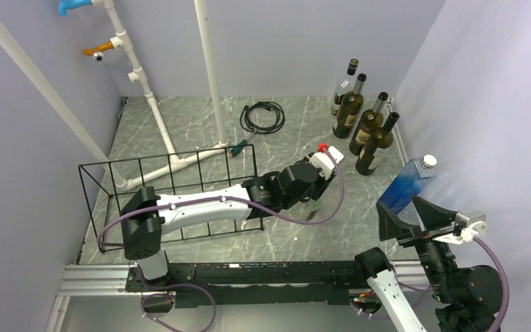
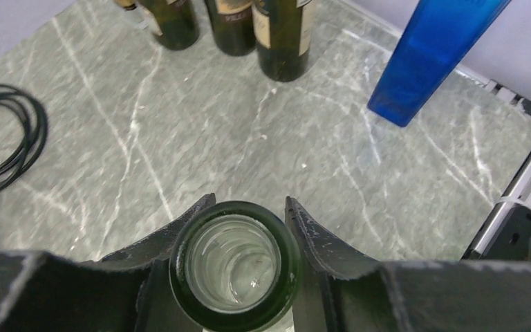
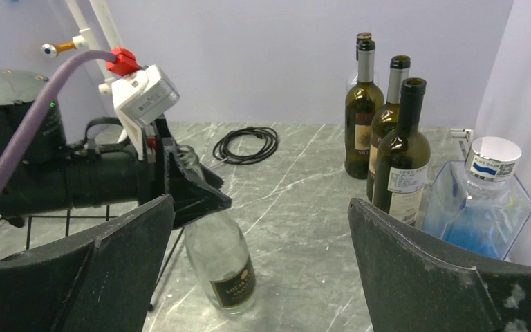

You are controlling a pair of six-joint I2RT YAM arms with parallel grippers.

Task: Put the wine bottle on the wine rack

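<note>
Wine bottle of clear glass with a dark label shows best in the right wrist view, left of centre. It leans with its neck toward the upper left and its base low at the table; whether the base touches the top I cannot tell. The left gripper is closed around the neck just under the mouth.

The left wrist view looks straight down into the open mouth, with a finger pressed against each side of the green rim, which the other views do not show. In the top view the bottle is only a faint glint under the gripper, right of centre.

The wine rack, a black wire frame, sits in the left half of the top view with the left arm stretched across it. The bottle is beyond the rack's right end, outside the frame.

The right gripper is spread wide and holds nothing. In the top view it sits at the lower right, well apart from the bottle.

Three dark bottles and a clear one stand together at the upper right of the top view, and a blue bottle stands just below them. A coiled cable lies at top centre, and white pipes rise at the upper left.
</note>
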